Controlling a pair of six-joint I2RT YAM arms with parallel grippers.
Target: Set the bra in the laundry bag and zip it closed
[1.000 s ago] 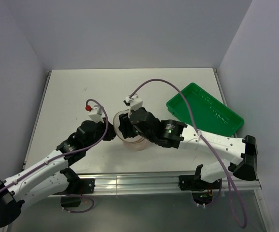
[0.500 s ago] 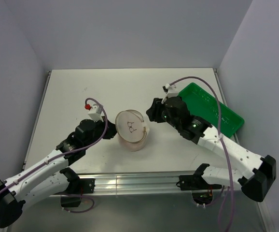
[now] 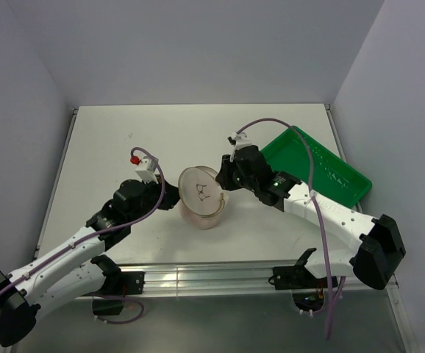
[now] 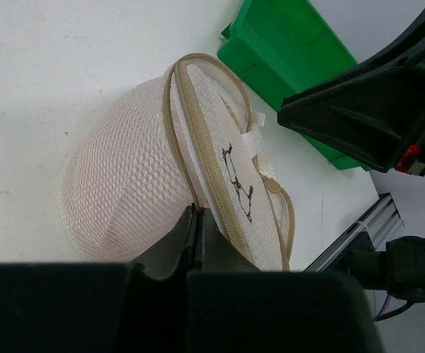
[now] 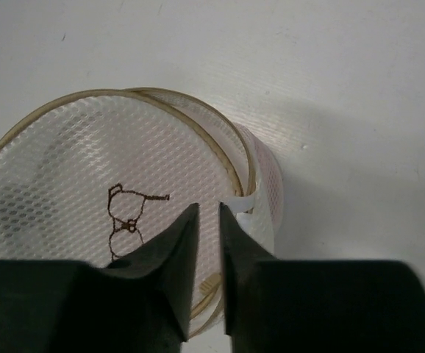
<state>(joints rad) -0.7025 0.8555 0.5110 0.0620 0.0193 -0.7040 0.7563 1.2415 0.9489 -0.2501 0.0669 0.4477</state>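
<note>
While the laundry bag (image 3: 201, 197) stands in the middle of the table (image 3: 124, 140) with the pink bra (image 4: 109, 198) showing through its mesh, I see my left gripper (image 4: 198, 213) pinching its rim and my right gripper (image 5: 209, 213) almost closed over the lid edge, though I cannot tell if it grips.

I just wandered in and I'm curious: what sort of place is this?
Probably a robotics lab bench: two robot arms bolted to a metal rail, a white table boxed in by plain walls, and a mesh laundry bag to practise on.
</note>
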